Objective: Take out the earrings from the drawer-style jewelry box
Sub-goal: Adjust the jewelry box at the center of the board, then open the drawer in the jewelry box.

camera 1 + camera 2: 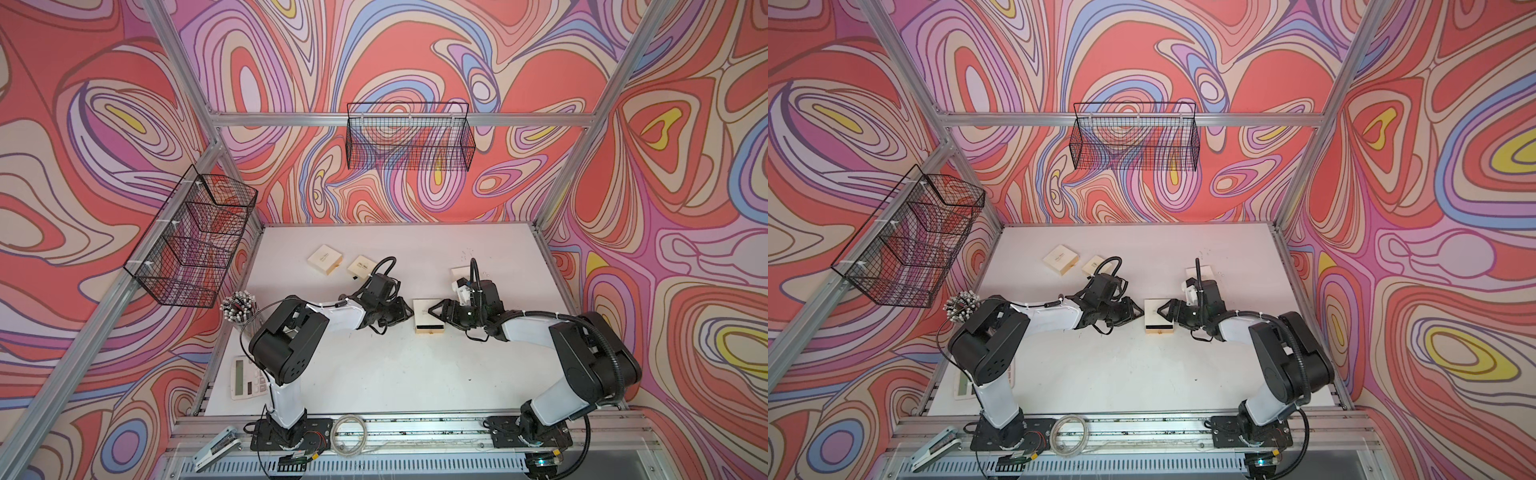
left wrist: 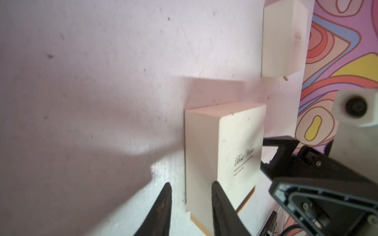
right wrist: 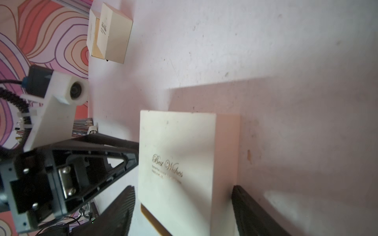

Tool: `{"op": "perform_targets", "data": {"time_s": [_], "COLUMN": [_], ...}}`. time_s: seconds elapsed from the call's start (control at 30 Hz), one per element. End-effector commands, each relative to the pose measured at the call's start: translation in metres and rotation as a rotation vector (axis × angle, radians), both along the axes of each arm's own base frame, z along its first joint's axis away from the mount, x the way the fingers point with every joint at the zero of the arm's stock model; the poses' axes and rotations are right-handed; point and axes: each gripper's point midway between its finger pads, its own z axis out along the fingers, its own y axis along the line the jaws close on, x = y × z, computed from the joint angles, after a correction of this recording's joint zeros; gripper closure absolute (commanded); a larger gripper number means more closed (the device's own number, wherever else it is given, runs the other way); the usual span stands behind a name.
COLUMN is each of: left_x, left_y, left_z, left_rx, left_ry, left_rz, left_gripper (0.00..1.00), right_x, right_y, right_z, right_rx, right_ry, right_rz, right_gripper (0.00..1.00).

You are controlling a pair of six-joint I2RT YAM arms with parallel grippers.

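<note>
Straddling jewelry box (image 3: 177, 147) — right tool (image 3: 183, 187) | left tool (image 2: 190, 183) at its edge

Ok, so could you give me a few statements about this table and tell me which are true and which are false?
1. A cream box lies between the left claw and the right claw. True.
2. That box has "Best Wishes" printed on its lid. True.
3. All the boxes are stacked in one pile. False: a second box lies well apart, towards the back of the table.
4. The calculator lies under the right claw. False: it lies at the table's near left edge, far from both claws.
5. A bundle of pens stands at the table's left edge. True.
</note>
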Motion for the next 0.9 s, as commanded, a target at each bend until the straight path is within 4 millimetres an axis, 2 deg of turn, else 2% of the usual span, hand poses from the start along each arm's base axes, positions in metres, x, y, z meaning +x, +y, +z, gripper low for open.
{"op": "perform_targets", "data": {"time_s": [0.0,0.13,0.2,0.27,0.33,0.43,0.57,0.63,0.73,0.87], "left_x": [0.019,0.035,0.036,0.023,0.002,-0.037,-0.082,-0.097,-0.106,-0.099], "left_y": [-0.001,0.017,0.029,0.036,0.038,0.035,0.022,0.011,-0.004,-0.025], "left_z": [0.007,0.023,0.037,0.052,0.063,0.062,0.054,0.048,0.039,0.028], "left_rx": [-0.034,-0.07,-0.111,-0.16,-0.21,-0.286,-0.291,-0.287,-0.305,-0.359], "left_ry": [-0.005,-0.032,-0.053,-0.072,-0.078,-0.04,0.003,0.025,0.047,0.088], "left_rz": [0.014,0.069,0.087,0.089,0.072,0.028,-0.05,-0.085,-0.116,-0.13], "left_gripper": [0.66,0.65,0.65,0.64,0.64,0.64,0.64,0.63,0.63,0.61], "right_x": [-0.011,-0.019,-0.017,-0.013,-0.011,-0.002,0.012,0.018,0.026,0.028], "right_y": [0.009,0.0,-0.014,-0.03,-0.035,-0.022,0.003,0.013,0.025,0.04], "right_z": [0.007,0.007,0.008,0.019,0.034,0.057,0.063,0.064,0.059,0.052], "right_rx": [0.042,0.017,-0.047,-0.117,-0.145,-0.132,-0.096,-0.084,-0.071,-0.053], "right_ry": [-0.023,-0.036,-0.043,-0.083,-0.125,-0.174,-0.185,-0.187,-0.178,-0.155], "right_rz": [-0.023,-0.095,-0.154,-0.216,-0.223,-0.152,-0.052,-0.02,0.011,0.054], "right_gripper": [0.22,0.22,0.22,0.22,0.21,0.17,0.15,0.14,0.13,0.11]}}
